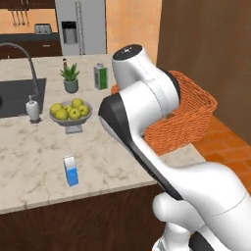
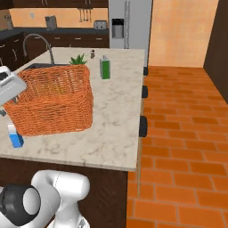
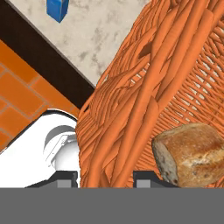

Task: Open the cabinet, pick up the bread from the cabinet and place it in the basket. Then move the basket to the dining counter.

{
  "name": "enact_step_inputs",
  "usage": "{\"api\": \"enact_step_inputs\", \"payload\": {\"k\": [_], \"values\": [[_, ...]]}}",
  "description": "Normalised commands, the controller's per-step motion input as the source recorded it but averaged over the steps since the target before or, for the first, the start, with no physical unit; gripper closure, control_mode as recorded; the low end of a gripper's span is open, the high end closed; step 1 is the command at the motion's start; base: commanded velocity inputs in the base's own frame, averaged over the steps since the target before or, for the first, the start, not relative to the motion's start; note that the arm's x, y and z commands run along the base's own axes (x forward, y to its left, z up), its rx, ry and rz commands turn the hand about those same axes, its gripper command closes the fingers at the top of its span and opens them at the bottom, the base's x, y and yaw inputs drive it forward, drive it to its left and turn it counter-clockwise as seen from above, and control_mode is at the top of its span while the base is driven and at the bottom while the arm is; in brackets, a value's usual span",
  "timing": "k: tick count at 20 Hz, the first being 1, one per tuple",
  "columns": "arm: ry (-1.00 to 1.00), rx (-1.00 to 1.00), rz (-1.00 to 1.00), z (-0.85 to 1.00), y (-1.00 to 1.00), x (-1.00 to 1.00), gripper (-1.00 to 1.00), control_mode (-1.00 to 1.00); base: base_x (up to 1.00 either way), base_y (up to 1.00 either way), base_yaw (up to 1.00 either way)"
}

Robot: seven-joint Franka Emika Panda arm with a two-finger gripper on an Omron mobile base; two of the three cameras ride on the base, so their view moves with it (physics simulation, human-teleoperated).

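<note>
Gripping the orange woven basket [image 3: 144, 87] rim: gripper [image 3: 106, 177] fingers straddle the wall, one each side, pinched on it. Bread [image 3: 192, 153] x1 sits inside basket, just right of the fingertips. Basket on beige dining counter [image 1: 29, 152] near its edge. Also x1 blue carton [image 1: 71, 170], x1 green carton [image 1: 100, 76], x1 bowl of green apples [image 1: 71, 112], x1 potted plant [image 1: 70, 77]. Arm hides most of basket in left base view.

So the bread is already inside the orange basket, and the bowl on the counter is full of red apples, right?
Almost. The bread does lie inside the orange basket, as the hand view shows. But the fruit in the bowl is yellow-green, not red; the left base view shows it clearly, on the beige counter near the sink.
</note>
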Motion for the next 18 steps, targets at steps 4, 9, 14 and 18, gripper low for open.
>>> {"api": "enact_step_inputs", "payload": {"k": [4,9,14,18], "values": [[0.0,0.03,0.03,-0.09,-0.03,0.16,1.0,-1.0,0.32,-0.27,0.11],[0.07,0.12,0.09,-0.25,-0.01,0.98,1.0,-1.0,0.0,0.0,0.0],[0.08,0.15,0.07,-0.26,-0.17,1.0,1.0,-1.0,0.0,0.0,0.0],[0.13,0.06,0.09,-0.39,-0.16,1.0,1.0,-1.0,0.0,0.0,0.0]]}}
